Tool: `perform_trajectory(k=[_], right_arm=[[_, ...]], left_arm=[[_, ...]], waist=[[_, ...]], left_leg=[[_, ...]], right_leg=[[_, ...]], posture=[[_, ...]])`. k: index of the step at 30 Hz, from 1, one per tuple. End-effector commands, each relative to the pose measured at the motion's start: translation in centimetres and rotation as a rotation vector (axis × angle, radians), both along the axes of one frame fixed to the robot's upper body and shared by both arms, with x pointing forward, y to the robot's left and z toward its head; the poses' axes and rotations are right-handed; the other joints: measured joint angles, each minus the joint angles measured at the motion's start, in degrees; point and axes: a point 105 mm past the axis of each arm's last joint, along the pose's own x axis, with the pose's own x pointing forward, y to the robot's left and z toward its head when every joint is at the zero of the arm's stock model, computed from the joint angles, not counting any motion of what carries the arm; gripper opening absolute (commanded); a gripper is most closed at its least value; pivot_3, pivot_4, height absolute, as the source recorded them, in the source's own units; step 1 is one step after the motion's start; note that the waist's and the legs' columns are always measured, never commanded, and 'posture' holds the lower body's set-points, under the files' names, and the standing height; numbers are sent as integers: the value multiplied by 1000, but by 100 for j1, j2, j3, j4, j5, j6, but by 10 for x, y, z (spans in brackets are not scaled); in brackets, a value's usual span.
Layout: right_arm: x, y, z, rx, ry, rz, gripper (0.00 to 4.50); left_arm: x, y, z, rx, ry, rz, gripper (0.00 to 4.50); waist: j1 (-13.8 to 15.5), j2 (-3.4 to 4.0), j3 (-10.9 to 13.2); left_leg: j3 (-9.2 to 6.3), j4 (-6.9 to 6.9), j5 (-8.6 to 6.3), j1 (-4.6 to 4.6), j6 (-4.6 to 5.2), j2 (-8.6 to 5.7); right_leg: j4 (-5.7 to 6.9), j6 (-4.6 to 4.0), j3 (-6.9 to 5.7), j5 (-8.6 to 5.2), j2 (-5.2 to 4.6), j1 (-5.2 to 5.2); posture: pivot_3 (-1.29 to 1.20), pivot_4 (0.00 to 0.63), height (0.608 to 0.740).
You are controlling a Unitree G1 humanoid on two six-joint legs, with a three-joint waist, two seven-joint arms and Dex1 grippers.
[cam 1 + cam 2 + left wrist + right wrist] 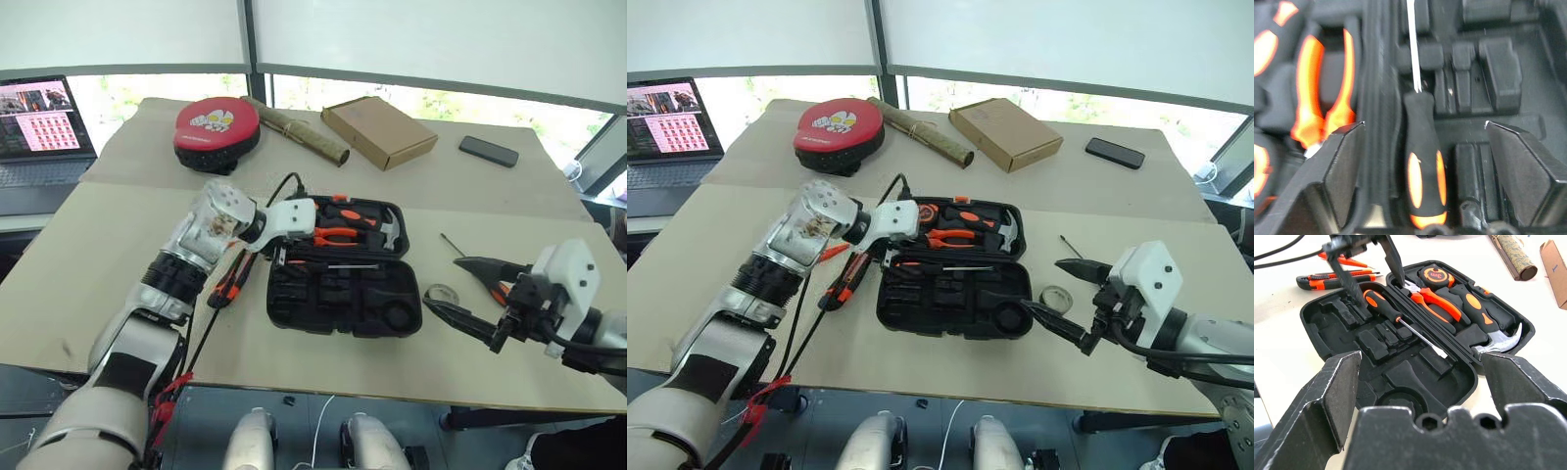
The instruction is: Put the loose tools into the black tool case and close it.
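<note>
The black tool case (343,294) lies open at mid-table. One orange-and-black screwdriver (1378,302) rests in the case beside the hinge. My left gripper (1423,123) hovers open over its handle, with a gap on each side. Left of the case, the utility knife (844,281) and a slim orange screwdriver (832,253) lie on the table. The small tape roll (443,293) sits just right of the case. My right gripper (441,284) is open above it and holds nothing. Another screwdriver's thin shaft (452,245) shows by that gripper, its handle mostly hidden.
Pliers (1437,306), a hammer (1498,340) and a tape measure (1436,276) sit in the lid half. At the back stand a red-topped round pad (216,132), a rolled tube (299,130), a cardboard box (377,130) and a phone (488,150). A laptop (39,127) is far left.
</note>
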Motion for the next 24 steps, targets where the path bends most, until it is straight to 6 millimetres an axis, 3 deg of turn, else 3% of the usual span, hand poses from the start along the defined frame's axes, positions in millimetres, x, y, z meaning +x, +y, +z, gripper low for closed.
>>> perform_trajectory(k=[1, 8, 24], right_arm=[[-1, 5, 9, 12, -47, 19, 4500], [2, 7, 9, 8, -46, 29, 4500], [2, 10, 6, 20, -34, 31, 4500]], left_arm=[[-2, -4, 12, -7, -49, -31, 2398], [-2, -12, -10, 8, -23, -33, 33], [6, -23, -47, 106, -52, -27, 33]], waist=[[2, 0, 0], [14, 0, 0], [28, 1, -1]], left_leg=[[0, 0, 0, 0, 0, 0], [0, 1, 0, 0, 0, -2], [-8, 5, 1, 0, 2, -11]], right_leg=[[0, 0, 0, 0, 1, 0], [-1, 1, 0, 0, 0, 2], [-1, 2, 0, -1, -3, 11]], posture=[[0, 150, 740], [0, 150, 740], [0, 150, 740]])
